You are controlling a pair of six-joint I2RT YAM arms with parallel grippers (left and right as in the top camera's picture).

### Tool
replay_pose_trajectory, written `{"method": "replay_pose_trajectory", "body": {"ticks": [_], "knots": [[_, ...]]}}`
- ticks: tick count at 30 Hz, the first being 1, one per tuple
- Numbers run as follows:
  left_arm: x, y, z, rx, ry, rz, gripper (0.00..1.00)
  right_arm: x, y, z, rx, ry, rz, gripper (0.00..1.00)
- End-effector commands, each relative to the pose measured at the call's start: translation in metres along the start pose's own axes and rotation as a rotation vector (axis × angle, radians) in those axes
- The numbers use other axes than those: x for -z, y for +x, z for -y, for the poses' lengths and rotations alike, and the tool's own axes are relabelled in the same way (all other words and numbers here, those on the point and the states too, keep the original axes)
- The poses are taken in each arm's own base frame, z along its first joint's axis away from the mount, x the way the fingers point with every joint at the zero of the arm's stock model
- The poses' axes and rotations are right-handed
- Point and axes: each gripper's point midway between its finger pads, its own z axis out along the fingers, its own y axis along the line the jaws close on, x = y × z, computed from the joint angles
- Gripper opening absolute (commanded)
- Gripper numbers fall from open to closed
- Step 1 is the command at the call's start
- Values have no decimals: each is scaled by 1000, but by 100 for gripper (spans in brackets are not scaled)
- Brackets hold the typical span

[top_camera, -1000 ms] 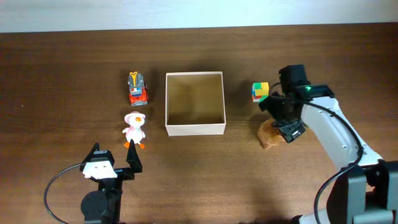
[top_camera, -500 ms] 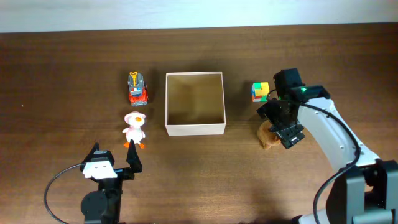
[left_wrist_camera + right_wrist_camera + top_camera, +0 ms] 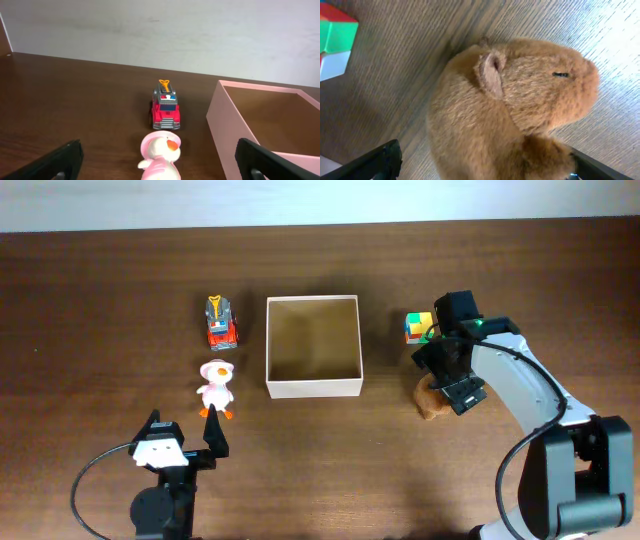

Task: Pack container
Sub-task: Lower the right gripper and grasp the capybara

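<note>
Container (image 3: 312, 387): square, open-topped, lying well to the left of the right gripper (image 3: 445, 388), and ahead and to the right of the left gripper (image 3: 183, 428). Its tan floor is bare in the overhead view, so nothing is packed yet. In the left wrist view only part of the interior shows, and that part is also empty

Right gripper: spread wide and poised directly over the plush (image 3: 520, 100), one finger showing at each lower corner of its wrist view with the brown body between them. It grasps nothing so far; whether the pads touch the fur cannot be told. The plush's long axis runs slantwise across the frame, head toward the upper right, so the jaws appear to straddle it across the body, not end to end. This arm is plainly the nearer one to the plush. The carry into the container is judged to go leftward over the near wall

Cube (image 3: 418, 327): just ahead of the right gripper, between it and the container's far right corner, apart from the plush

Left gripper: fully spread, empty, well above the table. The duck (image 3: 215, 387) stands just ahead of it and the truck (image 3: 221, 322) farther ahead on the same line. Both sit just left of the container, outside its wall
</note>
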Motion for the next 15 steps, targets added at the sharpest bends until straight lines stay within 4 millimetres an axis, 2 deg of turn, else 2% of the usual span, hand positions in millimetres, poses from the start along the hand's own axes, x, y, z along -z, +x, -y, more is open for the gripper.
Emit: {"method": "replay_pose_trajectory", "body": {"ticks": [1, 5, 11, 15], "knots": [[0, 2, 0, -16, 4, -2, 99, -7, -1, 7, -9, 42, 14, 99], [0, 2, 0, -16, 4, -2, 99, -9, -1, 8, -8, 49, 11, 99], [0, 2, 0, -16, 4, -2, 99, -9, 0, 8, 18, 47, 7, 61], [0, 2, 0, -16, 4, -2, 99, -9, 1, 8, 68, 47, 2, 42]]}}
